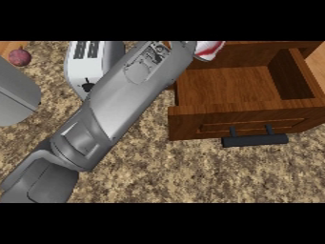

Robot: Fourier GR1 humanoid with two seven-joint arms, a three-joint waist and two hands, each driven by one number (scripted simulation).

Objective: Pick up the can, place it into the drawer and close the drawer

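The red and white can [209,49] shows only partly at the top edge, over the back left corner of the open wooden drawer [256,120]. My left forearm [123,102] runs from the lower left up to the can, its wrist end right beside it. The hand itself is hidden past the top edge, so no grip is visible. The drawer is pulled out, its inside [228,86] bare, with a dark handle [255,139] on its front. A grey object [3,90] crosses the left edge.
A white toaster [87,59] stands behind my left forearm at the top. A dark red round fruit [20,57] lies at the far left. The speckled counter [193,171] stretches in front of the drawer.
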